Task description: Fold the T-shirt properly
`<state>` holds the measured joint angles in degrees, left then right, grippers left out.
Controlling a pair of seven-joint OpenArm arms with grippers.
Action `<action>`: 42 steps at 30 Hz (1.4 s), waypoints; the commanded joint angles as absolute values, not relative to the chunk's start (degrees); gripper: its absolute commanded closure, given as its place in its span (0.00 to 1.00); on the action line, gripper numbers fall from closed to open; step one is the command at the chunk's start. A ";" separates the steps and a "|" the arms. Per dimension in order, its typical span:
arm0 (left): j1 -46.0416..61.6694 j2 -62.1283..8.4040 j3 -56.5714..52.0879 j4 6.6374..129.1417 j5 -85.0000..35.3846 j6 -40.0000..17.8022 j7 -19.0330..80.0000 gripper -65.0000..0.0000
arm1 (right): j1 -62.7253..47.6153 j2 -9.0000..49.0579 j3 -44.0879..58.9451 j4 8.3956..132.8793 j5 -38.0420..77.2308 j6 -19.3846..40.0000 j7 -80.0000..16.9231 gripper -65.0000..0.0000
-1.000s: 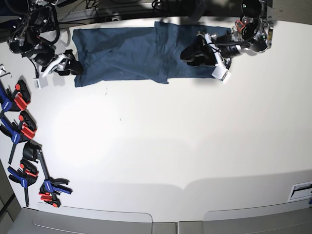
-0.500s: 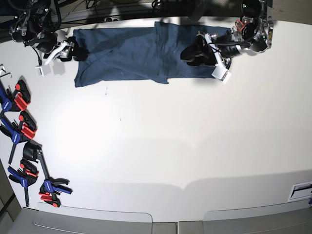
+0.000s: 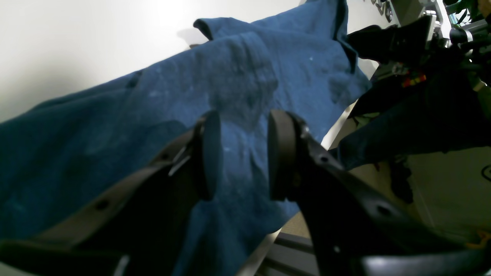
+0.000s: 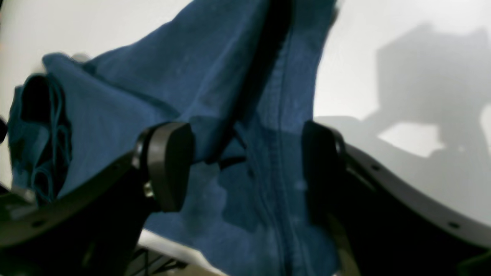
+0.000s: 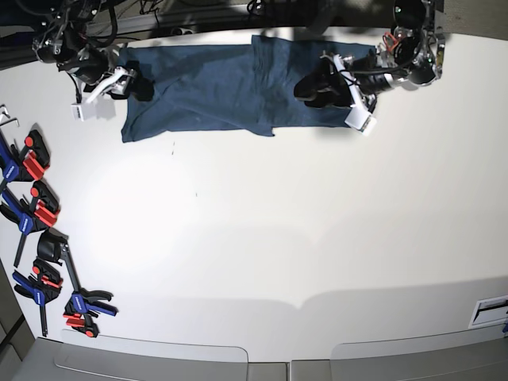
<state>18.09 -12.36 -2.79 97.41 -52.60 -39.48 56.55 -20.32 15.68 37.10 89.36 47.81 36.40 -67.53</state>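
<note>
Base view, T-shirt (image 5: 214,87): dark navy, spread flat along the far edge of the white table (image 5: 270,238), with one part folded over so a doubled layer lies toward the left arm's side.
Base view, right gripper (image 5: 135,83): it has moved since a second ago, from the table beside the shirt's near corner up to the shirt's end edge, farther back; its tips now overlap the cloth.
Base view, left gripper (image 5: 313,89): same place as before, hovering above the folded layer; the shirt's outline looks unchanged.
Base view, clamps (image 5: 36,214): blue and red clamps lie in a row along the table's side, well apart from the shirt.
Left wrist view, left gripper (image 3: 239,153): two dark pads stand a moderate gap apart with wrinkled blue cloth (image 3: 153,115) behind them; whether cloth is pinched between them cannot be told from here. This view alone shows the shirt's edge hanging over the table's rear edge.
Right wrist view, right gripper (image 4: 245,168): jaws spread wide, released, nothing gripped; a seamed hem of the shirt (image 4: 238,96) runs between the pads. The base view does not show this spread.
Right wrist view, bunched end: loose folds gather beside one pad, blurred.
</note>
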 commanded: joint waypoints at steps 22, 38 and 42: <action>17.85 -12.58 -2.96 98.50 -54.00 -40.00 55.24 0.71 | -18.24 16.53 37.39 90.30 42.57 32.03 -63.00 0.35; 17.91 -12.58 -2.96 98.50 -54.00 -40.00 55.40 0.71 | -14.76 16.69 37.47 90.32 40.38 32.05 -64.01 0.35; 17.91 -12.58 -2.96 98.50 -54.00 -40.00 55.40 0.71 | -14.79 16.67 37.47 90.30 40.47 32.05 -64.58 0.35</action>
<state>18.13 -12.38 -2.79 97.41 -52.60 -39.48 56.55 -15.09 15.70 37.12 89.60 39.38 31.86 -65.43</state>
